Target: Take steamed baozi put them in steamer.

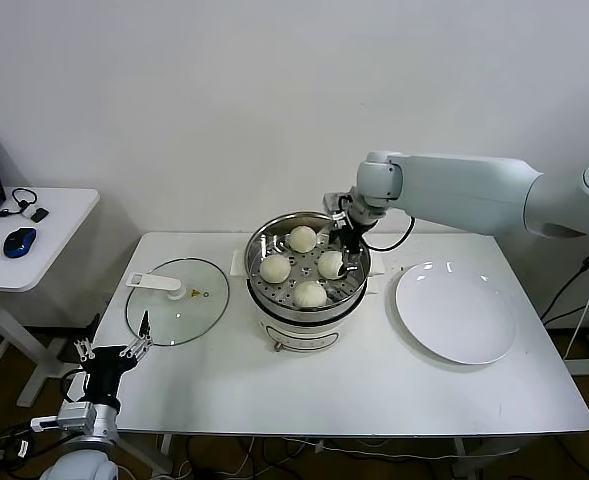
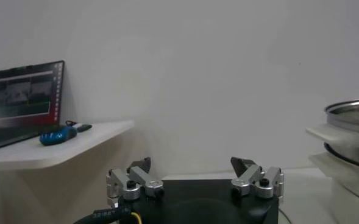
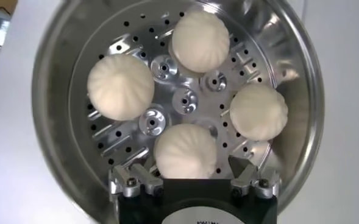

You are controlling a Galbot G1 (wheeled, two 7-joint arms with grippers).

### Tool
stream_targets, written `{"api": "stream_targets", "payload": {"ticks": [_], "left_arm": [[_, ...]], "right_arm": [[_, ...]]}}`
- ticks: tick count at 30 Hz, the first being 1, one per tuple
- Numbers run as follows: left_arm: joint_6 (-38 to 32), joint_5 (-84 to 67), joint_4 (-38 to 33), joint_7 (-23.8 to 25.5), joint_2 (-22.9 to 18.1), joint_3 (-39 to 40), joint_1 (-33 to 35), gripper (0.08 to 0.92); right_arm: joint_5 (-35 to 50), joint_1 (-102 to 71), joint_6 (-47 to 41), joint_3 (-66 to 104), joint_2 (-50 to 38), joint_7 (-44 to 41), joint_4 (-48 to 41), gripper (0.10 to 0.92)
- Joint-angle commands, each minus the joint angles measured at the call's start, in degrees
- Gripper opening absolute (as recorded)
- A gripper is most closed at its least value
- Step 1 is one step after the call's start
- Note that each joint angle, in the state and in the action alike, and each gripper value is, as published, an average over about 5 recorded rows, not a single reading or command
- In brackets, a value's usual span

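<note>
The right hand (image 1: 342, 250) is hovering open over the fourth cream-white domed bun (image 3: 185, 152) in the shiny steel steamer pot (image 1: 259, 265) — apparently released; next, lifting clear.

Bright, even overhead light; soft short shadows lie under the steamer (image 1: 307, 268). Glare streaks its steel wall in the right wrist view. Left wrist view looks hazy.

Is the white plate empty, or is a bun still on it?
Empty. The white plate shows only bare surface, and all four baozi sit on the perforated tray inside the steamer.
</note>
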Motion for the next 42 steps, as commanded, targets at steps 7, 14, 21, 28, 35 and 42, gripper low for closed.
{"api": "stream_targets", "payload": {"ticks": [7, 14, 21, 28, 35, 42], "left_arm": [[0.4, -0.4, -0.9, 0.0, 0.6, 0.1, 0.1, 0.823], [0.5, -0.3, -0.9, 0.1, 1.0, 0.7, -0.1, 0.823], [0.5, -0.1, -0.7, 0.1, 1.0, 1.0, -0.2, 0.823], [0.5, 0.1, -0.6, 0.1, 0.8, 1.1, -0.4, 0.823], [0.5, 0.7, -0.4, 0.2, 0.4, 1.1, -0.1, 0.823], [0.3, 1.0, -0.1, 0.2, 0.3, 1.0, 0.3, 0.823]], "right_arm": [[6.4, 6.5, -11.7, 8.9, -16.1, 17.8, 13.6, 0.823], [7.1, -5.1, -15.7, 26.8, -29.3, 37.3, 22.3, 0.823], [7.8, -25.6, -9.6, 49.2, -38.3, 56.7, 32.1, 0.823], [4.6, -62.7, 2.4, 81.6, -41.8, 65.9, 42.3, 0.823], [-2.2, -97.1, 12.0, 113.6, -32.8, 61.5, 48.1, 0.823], [-10.8, -115.5, 20.2, 128.1, -14.9, 55.9, 48.8, 0.823]]}}
